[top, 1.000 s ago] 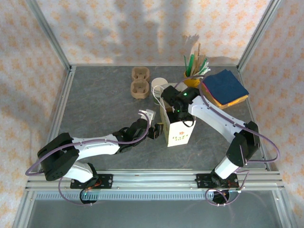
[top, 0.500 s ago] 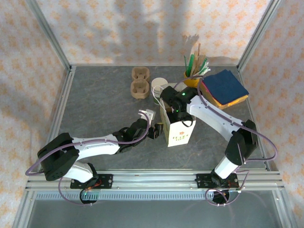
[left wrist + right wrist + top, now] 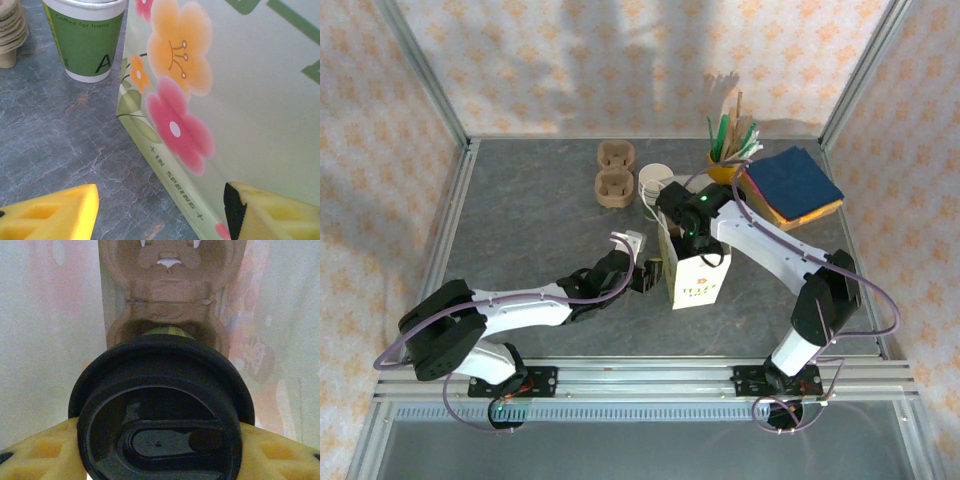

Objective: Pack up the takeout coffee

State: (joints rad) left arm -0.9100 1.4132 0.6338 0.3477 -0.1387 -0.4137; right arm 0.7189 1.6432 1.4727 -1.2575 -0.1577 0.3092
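Note:
The takeout coffee (image 3: 161,420) shows its black lid from above, and my right gripper (image 3: 160,440) is shut on it with a yellow finger on either side. The cup hangs inside the flowered paper bag (image 3: 696,278), over a brown pulp carrier (image 3: 167,305) at the bag's bottom. From above, the right gripper (image 3: 682,228) reaches down into the bag's open top. My left gripper (image 3: 160,210) stands open low at the bag's left side. The bag's (image 3: 225,100) lower corner edge lies between its fingers, and the left finger (image 3: 55,215) stays clear of the bag.
A white-lidded green-and-white cup (image 3: 87,42) stands just behind the bag, with stacked pulp carriers (image 3: 613,187) left of it. At the back right are a yellow holder of stirrers (image 3: 725,165) and a napkin stack (image 3: 790,185). A metal frame (image 3: 450,210) edges the table.
The right arm has shifted slightly left with the cup inside the bag. The left arm has not moved.

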